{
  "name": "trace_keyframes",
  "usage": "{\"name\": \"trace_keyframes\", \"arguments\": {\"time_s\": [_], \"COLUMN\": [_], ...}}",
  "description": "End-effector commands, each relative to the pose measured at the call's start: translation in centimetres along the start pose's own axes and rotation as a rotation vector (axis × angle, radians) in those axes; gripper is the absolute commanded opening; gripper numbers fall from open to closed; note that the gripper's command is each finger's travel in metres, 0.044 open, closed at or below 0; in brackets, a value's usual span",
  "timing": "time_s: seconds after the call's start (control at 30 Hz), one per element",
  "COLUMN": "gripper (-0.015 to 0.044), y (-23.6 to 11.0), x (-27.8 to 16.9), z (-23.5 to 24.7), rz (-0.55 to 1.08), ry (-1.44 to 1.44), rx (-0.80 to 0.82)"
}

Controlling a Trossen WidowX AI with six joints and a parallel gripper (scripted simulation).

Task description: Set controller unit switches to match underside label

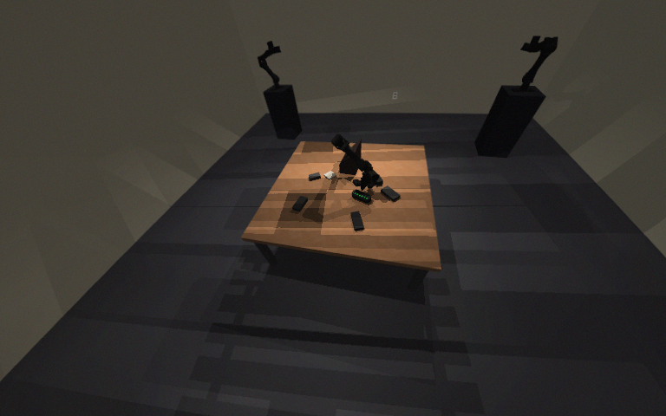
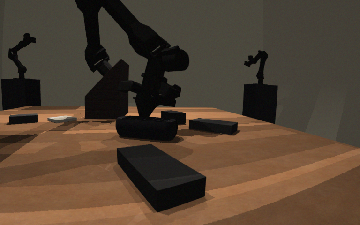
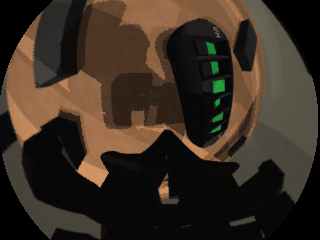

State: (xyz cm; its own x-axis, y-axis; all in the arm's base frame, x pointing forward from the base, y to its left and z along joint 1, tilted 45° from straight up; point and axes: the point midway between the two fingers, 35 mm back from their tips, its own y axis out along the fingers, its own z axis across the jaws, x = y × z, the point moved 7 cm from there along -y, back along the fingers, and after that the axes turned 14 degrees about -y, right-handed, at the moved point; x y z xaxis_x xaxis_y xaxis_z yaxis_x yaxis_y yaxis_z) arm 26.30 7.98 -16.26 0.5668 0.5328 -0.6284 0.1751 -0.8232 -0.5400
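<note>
The dark grey controller unit (image 1: 360, 198) (image 2: 146, 128) (image 3: 200, 87) sits flat on its base on the wooden bench (image 1: 393, 245) (image 2: 265, 159). Its row of rocker switches faces up, and several show bright green in the wrist view. My gripper (image 1: 362, 186) (image 2: 144, 114) (image 3: 167, 132) is shut with nothing between the fingers. It points straight down with its tip behind the unit, not over the switch row. No switch lies under the tip. The label on the underside is hidden.
Black blocks lie around the unit: a long one (image 1: 356, 220) (image 2: 159, 175) in front, one (image 1: 390, 193) (image 2: 213, 125) to the right, a small one (image 2: 173, 116) behind, and two (image 1: 299, 203) (image 1: 314, 176) (image 2: 23, 118) further left. A white plate (image 1: 329, 174) (image 2: 62, 118) and a tall dark wedge (image 2: 106, 95) stand behind.
</note>
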Motion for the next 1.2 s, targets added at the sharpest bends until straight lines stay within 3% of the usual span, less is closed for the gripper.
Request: {"name": "trace_keyframes", "arguments": {"time_s": [0.0, 0.37, 0.73, 1.17], "gripper": [0.0, 0.0, 0.0, 0.0], "y": [-3.7, -5.1, -4.1, -0.8], "x": [0.0, 0.9, 7.6, 9.6], "z": [3.0, 3.4, -4.1, -14.6], "rz": [-0.01, -0.004, 0.126, 0.506], "ry": [-0.008, 0.125, 1.113, 2.269], "rx": [-0.006, 0.031, 0.238, 0.324]}}
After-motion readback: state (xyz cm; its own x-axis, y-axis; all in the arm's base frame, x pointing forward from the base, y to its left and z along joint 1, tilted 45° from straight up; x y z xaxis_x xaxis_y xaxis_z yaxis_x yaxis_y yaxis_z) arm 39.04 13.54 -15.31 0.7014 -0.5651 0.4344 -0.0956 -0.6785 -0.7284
